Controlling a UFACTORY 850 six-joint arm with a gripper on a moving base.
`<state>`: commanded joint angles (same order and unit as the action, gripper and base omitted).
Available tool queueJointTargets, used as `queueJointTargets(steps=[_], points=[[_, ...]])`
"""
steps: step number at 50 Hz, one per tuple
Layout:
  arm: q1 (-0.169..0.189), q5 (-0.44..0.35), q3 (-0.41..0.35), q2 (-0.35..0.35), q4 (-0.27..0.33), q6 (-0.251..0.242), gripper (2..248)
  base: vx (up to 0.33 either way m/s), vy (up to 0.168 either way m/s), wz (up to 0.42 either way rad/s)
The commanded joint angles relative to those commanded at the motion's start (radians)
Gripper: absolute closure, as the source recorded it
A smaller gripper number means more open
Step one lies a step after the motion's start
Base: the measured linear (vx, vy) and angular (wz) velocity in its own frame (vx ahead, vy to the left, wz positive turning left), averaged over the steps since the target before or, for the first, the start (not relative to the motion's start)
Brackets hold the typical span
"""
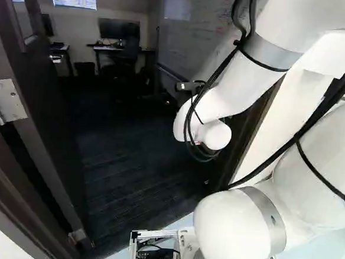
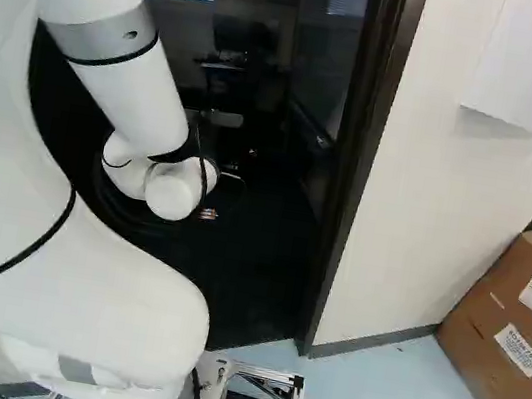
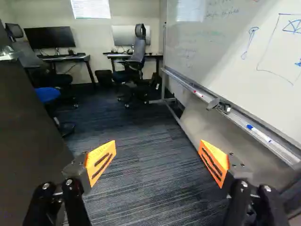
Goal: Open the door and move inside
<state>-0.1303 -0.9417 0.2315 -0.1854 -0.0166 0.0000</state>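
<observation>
The dark door [image 1: 38, 96] stands swung open into the room at the left of the left base view, with a metal hinge [image 1: 7, 103] near me and a handle [image 1: 56, 58] toward its far edge. In the wrist view the door [image 3: 28, 127] rises beside the gripper, apart from it. My gripper [image 3: 157, 165] is open, its orange pads wide apart with only carpet [image 3: 141, 136] visible between and beyond them. Both base views have the fingers hidden behind the wrist, which extends through the doorway. The door frame [image 2: 363, 164] stands to the right of the arm.
A whiteboard [image 3: 225, 56] with a tray lines one side of the room, opposite the door. Desks [image 3: 134, 55], office chairs [image 3: 136, 56] and a bin [image 3: 104, 76] stand at the far wall. Outside, a cardboard box [image 2: 509, 329] leans beside the wall [image 2: 427, 205].
</observation>
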Motion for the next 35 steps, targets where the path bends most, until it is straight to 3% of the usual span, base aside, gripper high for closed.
queueJointTargets(steps=[14,35], points=[[0.0,0.0,0.0,0.0,0.0,0.0,3,0.121,-0.011,0.218],[0.0,0.0,0.0,0.0,0.0,0.0,3,0.117,0.041,0.213]])
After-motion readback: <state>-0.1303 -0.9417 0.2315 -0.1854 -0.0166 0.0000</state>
